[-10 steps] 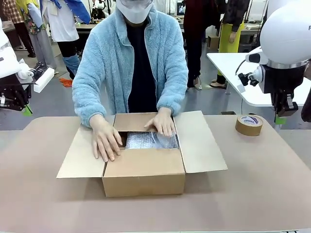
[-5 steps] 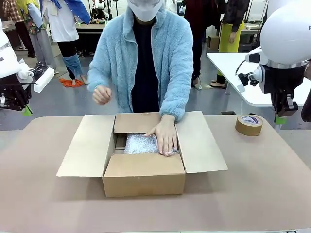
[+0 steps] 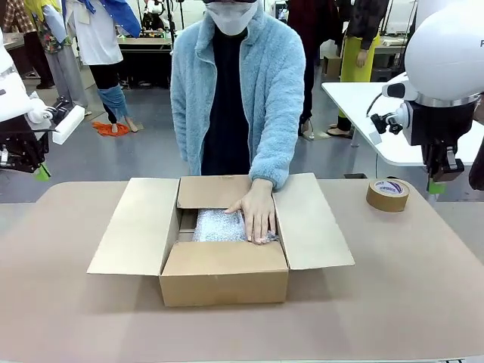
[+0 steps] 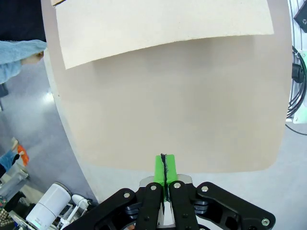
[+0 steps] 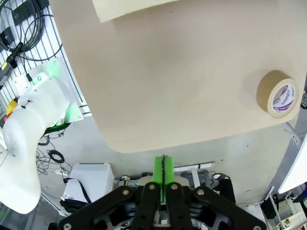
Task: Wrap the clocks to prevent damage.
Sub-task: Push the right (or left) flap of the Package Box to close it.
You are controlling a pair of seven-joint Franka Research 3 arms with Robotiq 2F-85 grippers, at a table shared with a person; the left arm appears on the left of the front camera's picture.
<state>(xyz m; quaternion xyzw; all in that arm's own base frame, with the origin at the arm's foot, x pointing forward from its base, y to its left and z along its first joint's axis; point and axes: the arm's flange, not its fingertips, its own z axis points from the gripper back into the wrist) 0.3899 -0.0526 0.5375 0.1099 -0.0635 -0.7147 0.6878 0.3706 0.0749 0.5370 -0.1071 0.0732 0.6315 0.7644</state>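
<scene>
Since second ago: person's left-side hand gone from box flap. We log other hand moved, flat on bubble-wrapped bundle inside open box, mid-table. Tape far right. Left gripper, right gripper: we see pads pressed together, empty, above table's left and right edges.

Bubble-wrapped bundle inside open box
</scene>
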